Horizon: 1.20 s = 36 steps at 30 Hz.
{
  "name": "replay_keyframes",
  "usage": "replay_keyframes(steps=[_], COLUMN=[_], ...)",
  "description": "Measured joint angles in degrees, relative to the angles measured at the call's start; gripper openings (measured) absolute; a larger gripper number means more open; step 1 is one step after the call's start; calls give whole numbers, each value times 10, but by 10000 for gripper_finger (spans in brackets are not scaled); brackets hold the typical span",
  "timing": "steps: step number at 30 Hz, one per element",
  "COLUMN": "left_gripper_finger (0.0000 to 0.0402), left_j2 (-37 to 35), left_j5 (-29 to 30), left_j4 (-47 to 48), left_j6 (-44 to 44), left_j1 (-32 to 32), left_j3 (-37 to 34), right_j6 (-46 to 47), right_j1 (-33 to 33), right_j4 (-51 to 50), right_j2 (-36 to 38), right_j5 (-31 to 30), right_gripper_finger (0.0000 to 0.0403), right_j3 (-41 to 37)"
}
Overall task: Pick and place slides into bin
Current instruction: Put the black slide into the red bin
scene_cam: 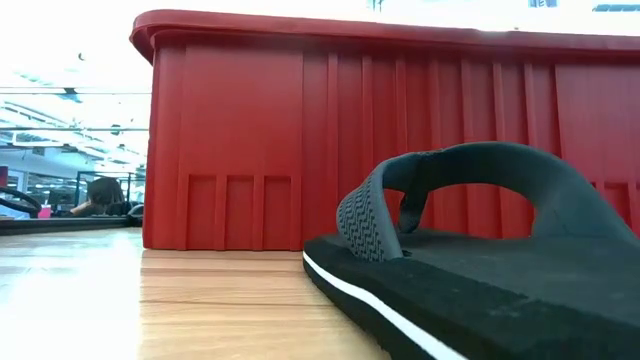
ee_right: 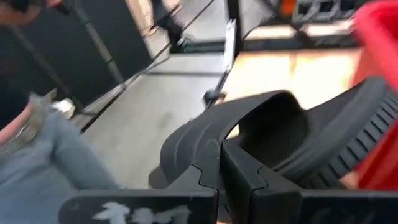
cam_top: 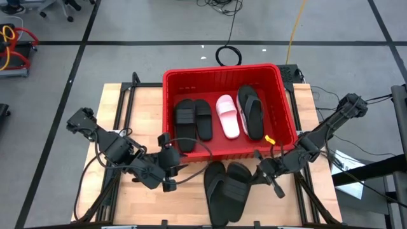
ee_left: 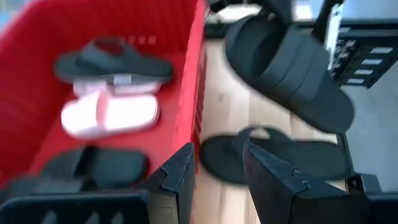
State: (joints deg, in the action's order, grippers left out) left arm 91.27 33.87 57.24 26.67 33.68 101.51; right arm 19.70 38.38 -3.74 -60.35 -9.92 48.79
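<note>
Your right gripper (cam_top: pixel 259 170) has its jaws shut on the strap of a black slide (cam_top: pixel 232 189) held up above the counter (cam_top: pixel 124 197), just in front of the red bin (cam_top: pixel 287 108). A black flip-flop (cam_top: pixel 213 177) lies on the counter below that slide. Your left gripper (cam_top: pixel 166 172) waits near the bin's front wall, jaws apart and holding nothing. 3 black sandals and 2 pink slides (cam_top: pixel 227 116) lie in the bin.

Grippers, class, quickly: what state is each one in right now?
Left gripper: open, holding nothing, beside the red bin's near wall.
Right gripper: shut, against a black slide's strap.
</note>
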Motion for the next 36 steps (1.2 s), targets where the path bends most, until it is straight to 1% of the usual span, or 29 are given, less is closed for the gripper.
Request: replay_keyframes(steps=[5, 9, 12, 15, 19, 29, 34, 36], left_gripper_finger=[134, 134, 134, 134, 134, 134, 134, 134], left_j2=[2, 2, 2, 2, 2, 2, 2, 2], left_j5=[14, 17, 18, 12, 10, 8, 7, 7], left_j4=[-79, -96, -99, -99, -99, -99, -98, -106], left_j6=[-112, -141, -142, -140, -142, -140, -111, -99], left_j1=[2, 1, 2, 2, 2, 1, 3, 6], left_j3=[0, 0, 0, 0, 0, 0, -1, -12], right_j6=[-28, -47, -50, -29, -23, -28, -26, -24], right_j1=[-27, -46, -55, -57, -58, -61, -49, -41], right_j4=[0, -13, -48, -95, -122, -121, -132, -141], right_j2=[0, 0, 1, -2, -16, -17, -11, -10], right_j5=[-9, -6, -5, -6, -6, -3, -3, -3], right_gripper_finger=[1, 1, 2, 2, 1, 1, 0, 0], right_j3=[31, 54, 63, 62, 50, 48, 47, 47])
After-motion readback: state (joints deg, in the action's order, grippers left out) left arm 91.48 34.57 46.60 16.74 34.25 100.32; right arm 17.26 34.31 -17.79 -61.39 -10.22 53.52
